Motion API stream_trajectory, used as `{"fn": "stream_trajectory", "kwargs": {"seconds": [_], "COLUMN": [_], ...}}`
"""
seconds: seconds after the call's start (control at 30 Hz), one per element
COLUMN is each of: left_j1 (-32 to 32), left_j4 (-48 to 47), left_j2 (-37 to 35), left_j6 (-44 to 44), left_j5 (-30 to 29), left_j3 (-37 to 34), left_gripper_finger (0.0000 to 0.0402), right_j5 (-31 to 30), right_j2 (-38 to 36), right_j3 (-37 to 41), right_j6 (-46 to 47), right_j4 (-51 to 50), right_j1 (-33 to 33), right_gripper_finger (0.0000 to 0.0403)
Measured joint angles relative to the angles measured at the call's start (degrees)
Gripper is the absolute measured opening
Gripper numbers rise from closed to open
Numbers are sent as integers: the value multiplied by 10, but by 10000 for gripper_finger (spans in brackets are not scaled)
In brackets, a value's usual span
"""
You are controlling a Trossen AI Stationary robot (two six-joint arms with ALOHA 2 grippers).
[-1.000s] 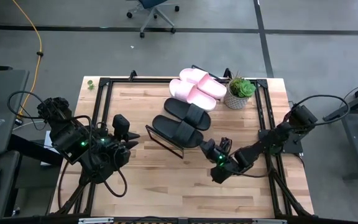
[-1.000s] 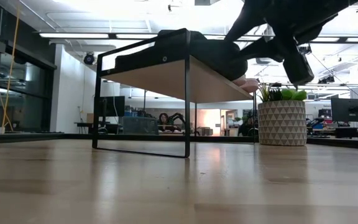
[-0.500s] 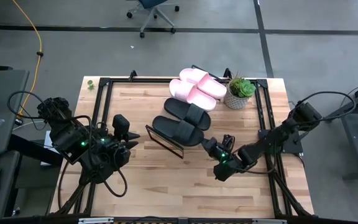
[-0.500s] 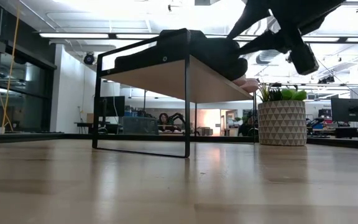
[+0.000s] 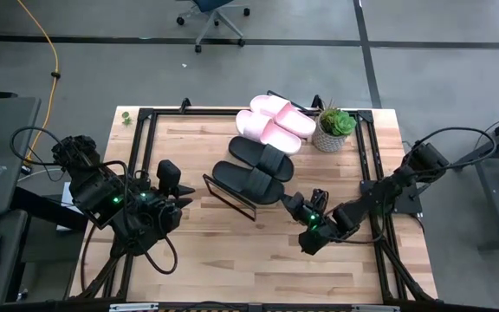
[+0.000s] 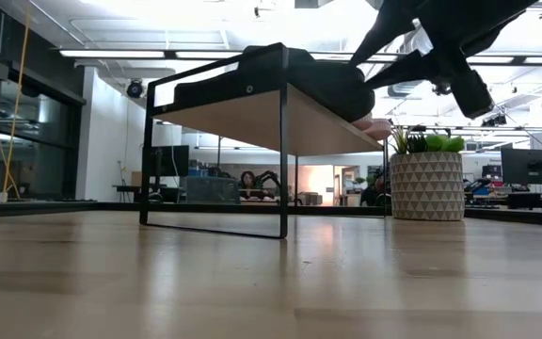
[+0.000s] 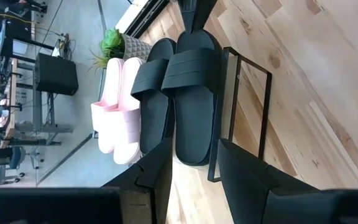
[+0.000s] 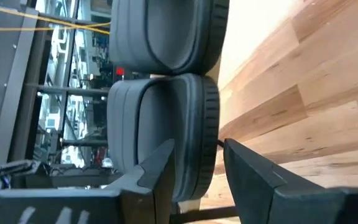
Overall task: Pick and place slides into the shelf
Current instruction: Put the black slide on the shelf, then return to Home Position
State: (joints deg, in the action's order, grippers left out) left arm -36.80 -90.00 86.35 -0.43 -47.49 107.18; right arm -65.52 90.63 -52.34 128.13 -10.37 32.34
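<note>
Two black slides (image 5: 249, 182) (image 5: 263, 154) and two pale pink slides (image 5: 274, 120) lie side by side on the slanted shelf (image 6: 252, 118), soles down on its board. My right gripper (image 5: 306, 204) stands open just off the right end of the nearer black slide (image 8: 166, 137), above the tabletop and touching nothing. That slide's rounded end shows ahead of the fingers in the right wrist view. My left gripper (image 5: 168, 173) waits open at the table's left and faces the shelf's frame (image 7: 247, 112) with nothing between its fingers.
A potted plant (image 5: 333, 128) stands at the table's far right, close to the pink slides. Black rig rails (image 5: 369, 173) run along the table's edges. Bare wood (image 5: 232, 251) lies between the shelf and the near edge.
</note>
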Motion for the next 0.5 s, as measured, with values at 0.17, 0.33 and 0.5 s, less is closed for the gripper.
{"fn": "stream_trajectory", "kwargs": {"seconds": [0.17,0.33,0.5], "left_j1": [0,0,0], "left_j4": [0,0,0], "left_j2": [0,0,0], "left_j6": [0,0,0], "left_j5": [3,5,6], "left_j3": [0,0,0], "left_gripper_finger": [117,117,117], "right_j5": [-3,-13,-37], "right_j2": [0,0,-1], "right_j3": [0,0,0], "right_j6": [6,4,9], "right_j4": [-8,-14,-15], "right_j1": [0,7,20], "right_gripper_finger": [126,126,126]}}
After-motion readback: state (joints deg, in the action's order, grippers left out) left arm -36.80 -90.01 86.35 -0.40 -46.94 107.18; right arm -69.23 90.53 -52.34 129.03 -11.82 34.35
